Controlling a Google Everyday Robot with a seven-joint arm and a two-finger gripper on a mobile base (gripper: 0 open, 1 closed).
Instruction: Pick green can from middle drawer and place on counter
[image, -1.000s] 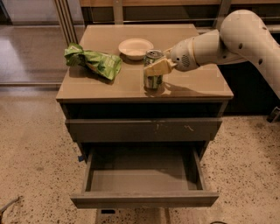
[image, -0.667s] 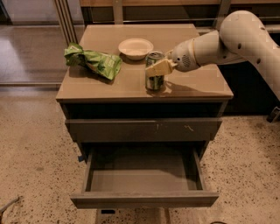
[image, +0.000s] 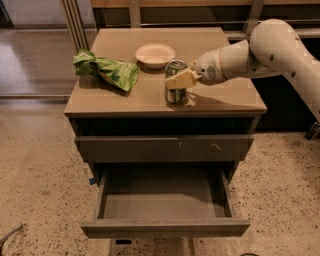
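Closed on the green can (image: 176, 96) from the right: the tool (image: 172, 77), one pale finger (image: 182, 79) laid across the can's upper near face, the other hidden behind it. Reaching in over the right edge of the bench (image: 227, 96), the white arm (image: 270, 47), with its wrist above the right half of the top.

Green can upright on the bench, base down, silver top showing, near the front edge and slightly right of middle. Between can and front edge, only a narrow strip of tan surface. To the right of the can, bare top running out to the right edge and the front right corner, partly shadowed by the arm.

Behind the can, toward the back edge, a pale shallow bowl (image: 155, 54), near the can but apart from it. Toward the left edge, a crumpled bright green snack bag (image: 107, 70), well apart from the can, with bare surface between the two and at the front left corner.

Below the front edge, a dark gap, then a closed drawer front (image: 150, 148) with small pale scratches. Beneath that, the middle drawer (image: 165, 228) pulled well out toward the camera, its plain front panel well forward of the bench's front edge, its grey floor in view. Speckled floor (image: 35, 180) open to the left and right of the cabinet.
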